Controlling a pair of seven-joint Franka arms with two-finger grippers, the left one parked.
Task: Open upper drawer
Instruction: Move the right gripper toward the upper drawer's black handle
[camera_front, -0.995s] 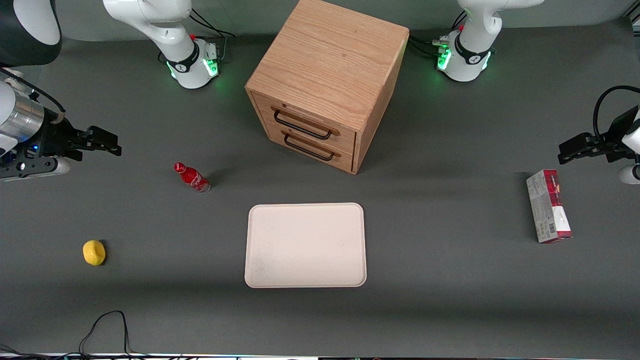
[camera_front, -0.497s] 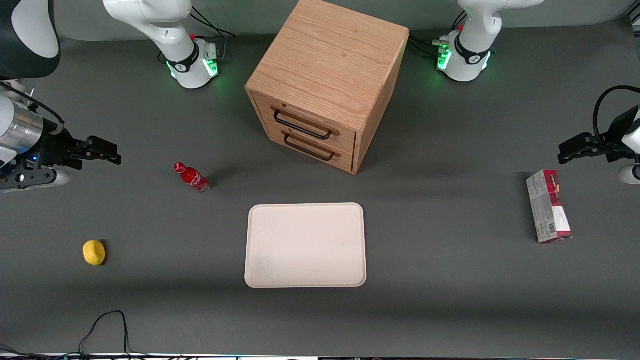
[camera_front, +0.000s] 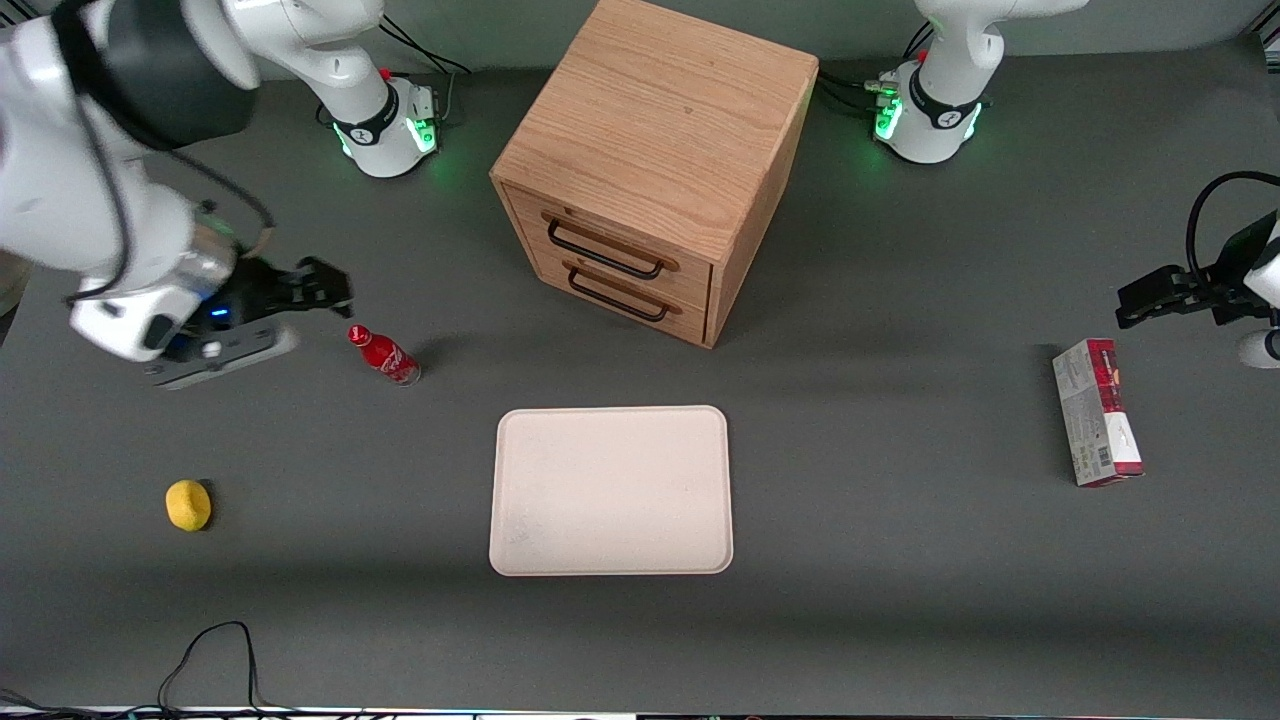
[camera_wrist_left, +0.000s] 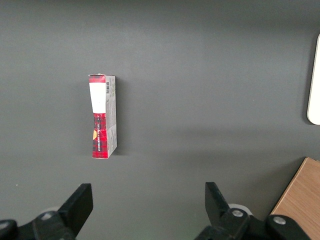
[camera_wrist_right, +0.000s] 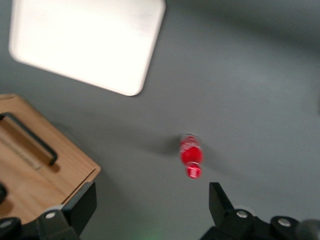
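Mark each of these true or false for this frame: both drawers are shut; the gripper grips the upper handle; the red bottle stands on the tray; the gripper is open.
1. Both drawers are shut. True: the upper drawer and the lower drawer sit flush.
2. The gripper grips the upper handle. False: it hovers near the red bottle, apart from the cabinet.
3. The bottle stands on the tray. False: it stands on the table.
4. The gripper is open. True.

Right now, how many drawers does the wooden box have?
2. The upper drawer sits right under the cabinet top; the lower drawer is just below it. Both are closed. The gripper hovers open near the bottle, away from both.
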